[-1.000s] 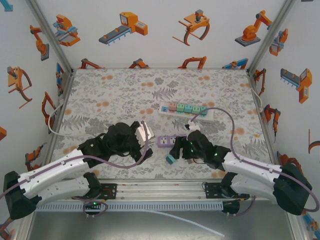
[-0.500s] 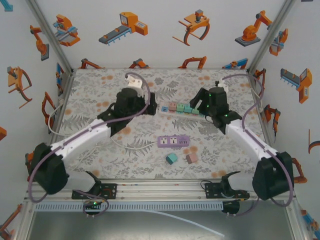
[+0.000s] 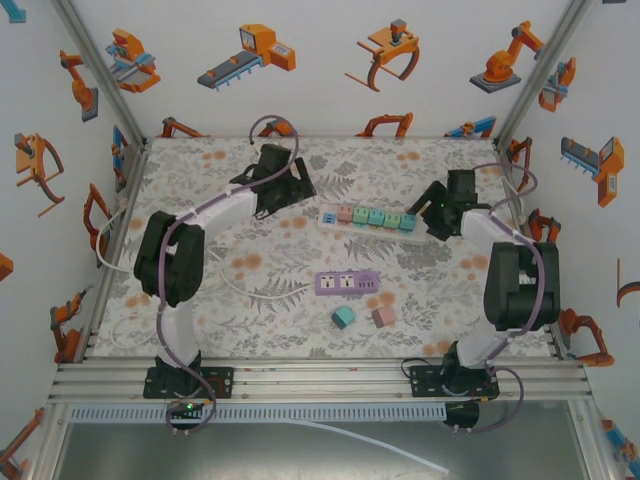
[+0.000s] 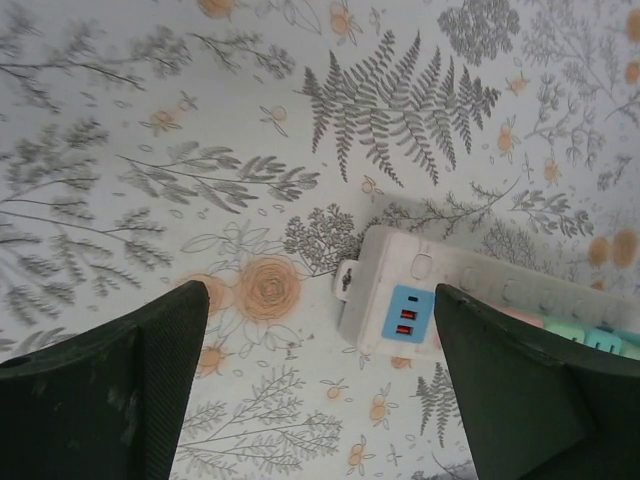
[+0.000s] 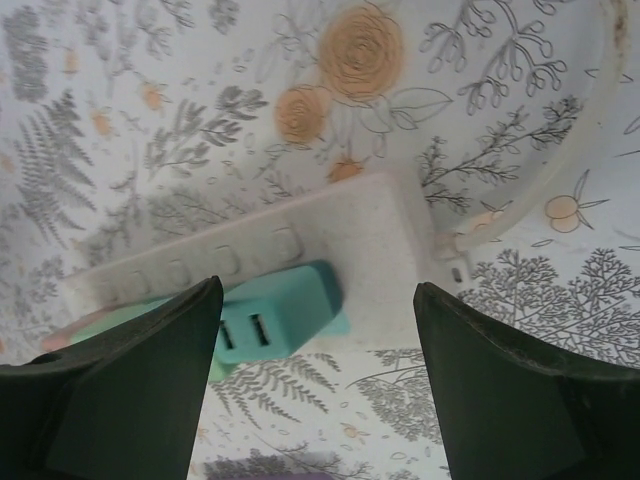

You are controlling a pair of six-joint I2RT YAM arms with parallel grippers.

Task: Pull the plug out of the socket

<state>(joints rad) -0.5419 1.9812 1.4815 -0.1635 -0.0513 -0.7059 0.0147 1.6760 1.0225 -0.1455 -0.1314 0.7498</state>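
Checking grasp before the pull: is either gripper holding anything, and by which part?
Nothing is held. The left gripper and right gripper are both open over the ends of the white power strip; the teal plug is ungripped.

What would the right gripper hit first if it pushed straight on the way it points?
Probably the teal plug at the cable end of the white power strip: it lies between the fingers of the open right gripper, raised above the strip. Depth is unclear.
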